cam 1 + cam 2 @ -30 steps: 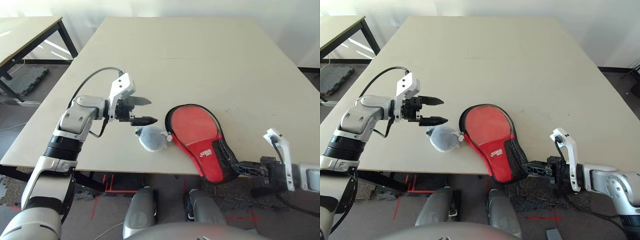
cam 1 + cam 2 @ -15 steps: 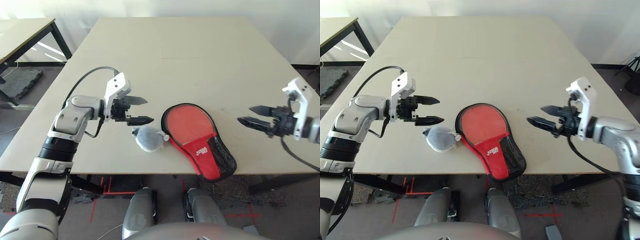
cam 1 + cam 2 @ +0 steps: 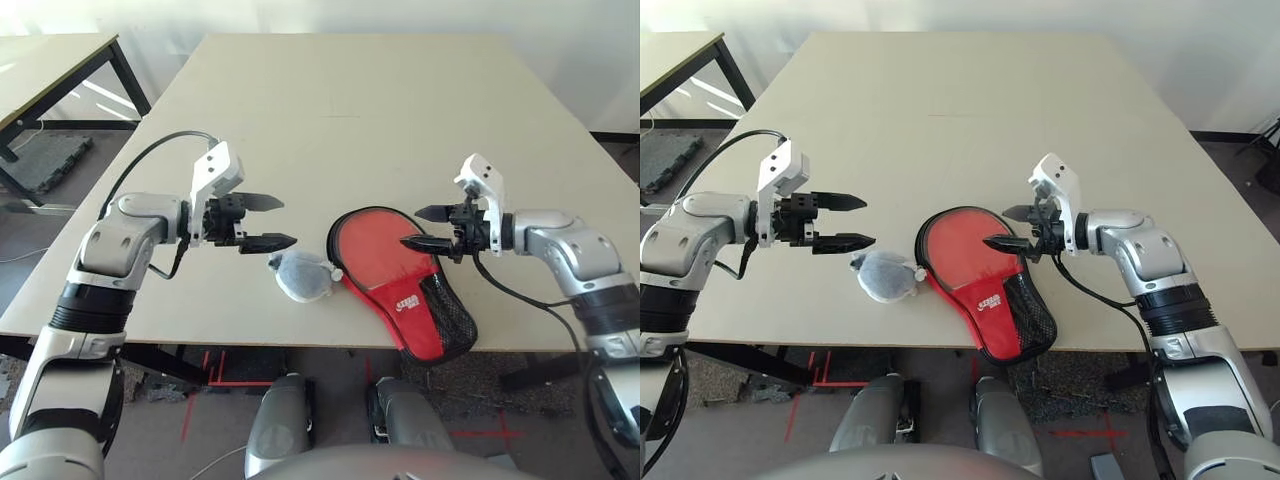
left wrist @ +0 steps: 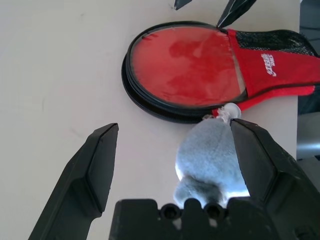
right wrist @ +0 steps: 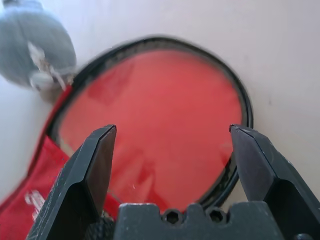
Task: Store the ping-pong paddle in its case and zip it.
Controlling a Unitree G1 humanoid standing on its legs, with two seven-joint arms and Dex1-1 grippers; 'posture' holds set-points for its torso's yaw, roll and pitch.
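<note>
Right claw (image 3: 428, 229): in from the side of the table, now over the case (image 3: 415, 312); fingers spread, gripping nothing.
Left claw (image 3: 859, 221): spread too, empty, beside the grey bundle (image 3: 885, 276).
Case: flat beneath the right claw, round end toward the left one.
Paddle (image 5: 165, 115): its red face seems to show through the case's clear window, below the right claw.
Meaning: bagging looks done; zip checking or closing likely next.
Hard to see: handle, zipper pull, whether the rim is fully closed.

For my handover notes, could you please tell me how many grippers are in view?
2. The left gripper is open above the table, left of the case; the right gripper is open above the case's round end.
</note>
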